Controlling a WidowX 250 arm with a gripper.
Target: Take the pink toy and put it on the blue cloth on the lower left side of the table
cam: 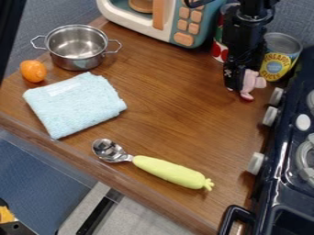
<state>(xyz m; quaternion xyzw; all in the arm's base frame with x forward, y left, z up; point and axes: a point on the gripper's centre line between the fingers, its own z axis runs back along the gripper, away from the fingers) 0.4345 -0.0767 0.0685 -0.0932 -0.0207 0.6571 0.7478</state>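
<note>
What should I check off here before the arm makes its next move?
1. Tool at the pink toy: ok.
2. Toy secured in the tool: cannot tell.
3. Toy on the blue cloth: not ok, it is across the table by the yellow-labelled can.
4. Cloth folded and lying on the table: ok.
5. Scoop off the cloth: ok.
6. Pot off the cloth: ok.

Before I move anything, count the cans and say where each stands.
2. One yellow-labelled can stands near the stove; a red-labelled can is partly behind the arm, beside the toy microwave. The arm may hide more.
</note>
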